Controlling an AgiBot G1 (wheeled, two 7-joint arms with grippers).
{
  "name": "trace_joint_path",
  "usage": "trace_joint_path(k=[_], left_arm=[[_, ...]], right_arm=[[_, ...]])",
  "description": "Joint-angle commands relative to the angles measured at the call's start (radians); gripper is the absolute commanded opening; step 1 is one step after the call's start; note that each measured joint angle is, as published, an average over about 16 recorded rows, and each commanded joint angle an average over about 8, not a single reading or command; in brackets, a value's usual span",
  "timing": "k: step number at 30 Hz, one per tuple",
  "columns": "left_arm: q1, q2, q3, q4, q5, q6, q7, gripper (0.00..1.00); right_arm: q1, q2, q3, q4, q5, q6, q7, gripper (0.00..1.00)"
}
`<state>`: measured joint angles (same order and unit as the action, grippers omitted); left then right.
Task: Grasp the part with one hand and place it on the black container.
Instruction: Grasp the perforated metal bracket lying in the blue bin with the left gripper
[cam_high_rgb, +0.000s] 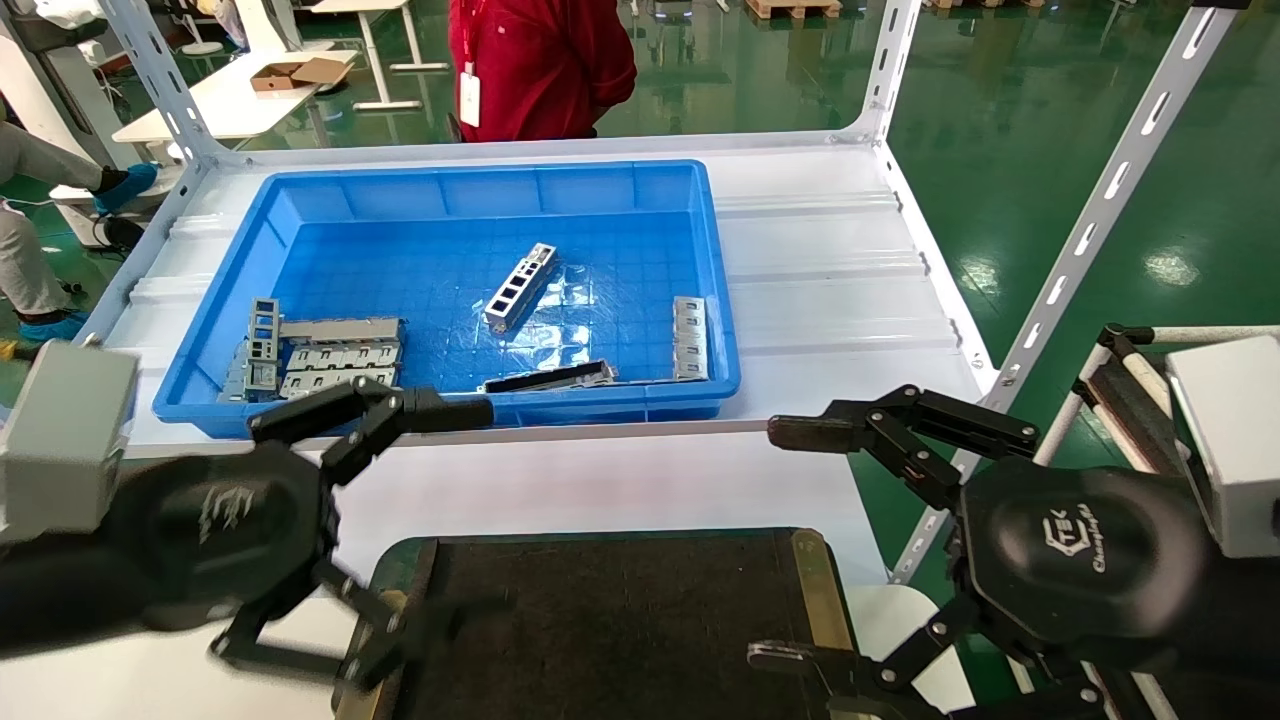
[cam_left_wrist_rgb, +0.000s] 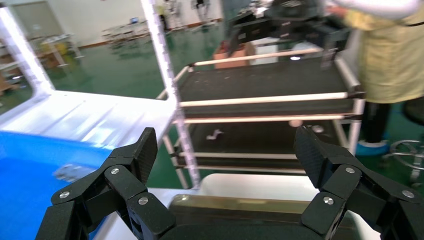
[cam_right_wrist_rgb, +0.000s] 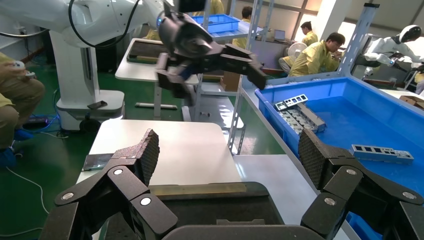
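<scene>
The part (cam_high_rgb: 520, 287), a slim silver bar with a row of rectangular cut-outs, lies slanted in the middle of the blue bin; the right wrist view shows it too (cam_right_wrist_rgb: 381, 152). The black container (cam_high_rgb: 610, 620) sits on a white table in front of the shelf, with a brass strip (cam_high_rgb: 815, 590) along its right side. My left gripper (cam_high_rgb: 480, 510) hovers open over the container's left end, and nothing is between its fingers (cam_left_wrist_rgb: 225, 145). My right gripper (cam_high_rgb: 768, 543) is open and empty over the container's right end (cam_right_wrist_rgb: 227, 145). Both are well short of the part.
The blue bin (cam_high_rgb: 230, 300) also holds grey multi-cell cages (cam_high_rgb: 330, 355), a dark flat strip (cam_high_rgb: 550, 378) and another slotted bar (cam_high_rgb: 690, 338). White rack uprights (cam_high_rgb: 1090, 230) flank the shelf. A person in red (cam_high_rgb: 540, 60) stands behind it. A cart (cam_left_wrist_rgb: 265, 95) stands to the right.
</scene>
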<state>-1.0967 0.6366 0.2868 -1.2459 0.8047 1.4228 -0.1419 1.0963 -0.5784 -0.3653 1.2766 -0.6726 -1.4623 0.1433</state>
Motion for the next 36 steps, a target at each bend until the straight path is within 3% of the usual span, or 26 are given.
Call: trace_joint_path(k=[1, 19, 36], left_arm=[[-0.003, 0.006, 0.001, 0.005, 0.013, -0.019, 0.005, 1.0], [-0.108, 0.142, 0.062, 0.101, 0.203, -0.26, -0.019, 1.0], [-0.296, 0.358, 0.15, 0.439, 0.41, -0.469, 0.038, 1.0]], right_arm=[[0.0, 0.0, 0.0, 0.0, 0.0, 0.0, 0.0, 1.0], [0.0, 0.0, 0.0, 0.0, 0.0, 0.0, 0.0, 1.0], [0.0, 0.0, -0.001, 0.0, 0.0, 0.0, 0.0, 1.0]])
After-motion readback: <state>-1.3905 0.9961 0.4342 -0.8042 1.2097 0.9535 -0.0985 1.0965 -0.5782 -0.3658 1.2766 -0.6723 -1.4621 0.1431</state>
